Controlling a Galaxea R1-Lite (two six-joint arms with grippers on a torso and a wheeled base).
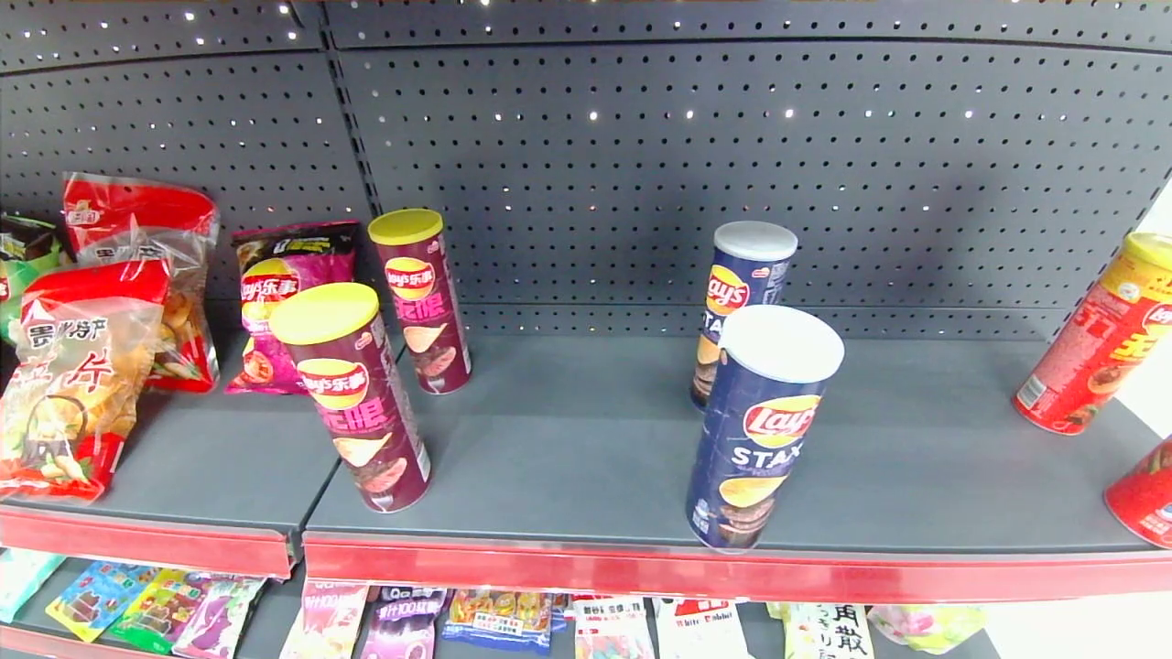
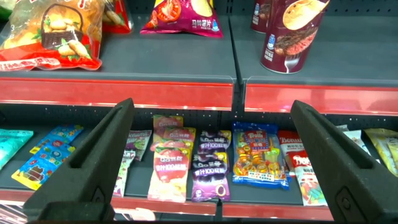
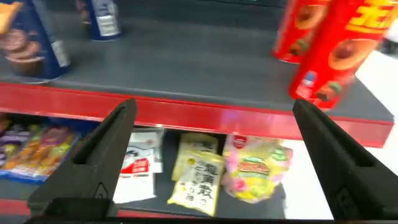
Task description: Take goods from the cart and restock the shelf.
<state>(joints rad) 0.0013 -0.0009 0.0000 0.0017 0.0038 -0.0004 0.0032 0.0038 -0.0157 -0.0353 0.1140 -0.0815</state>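
On the grey upper shelf [image 1: 586, 439] stand two maroon chip cans with yellow lids [image 1: 352, 394] [image 1: 423, 302], two blue cans with white lids [image 1: 760, 426] [image 1: 742, 293], and red cans at the right end [image 1: 1094, 339] [image 1: 1144, 494]. My left gripper [image 2: 211, 162] is open and empty. It sits below the shelf's red front lip [image 2: 124, 93], facing the lower shelf. My right gripper [image 3: 211, 162] is open and empty too, just under the lip below the red cans [image 3: 339, 50]. Two blue cans stand off to its side.
Snack bags [image 1: 73, 366] [image 1: 284, 293] fill the upper shelf's left section. Candy and snack packets [image 2: 211, 168] [image 3: 196, 174] lie along the lower shelf. Bare shelf lies between the maroon and blue cans and between the blue and red cans. A perforated back panel [image 1: 732, 165] closes the rear.
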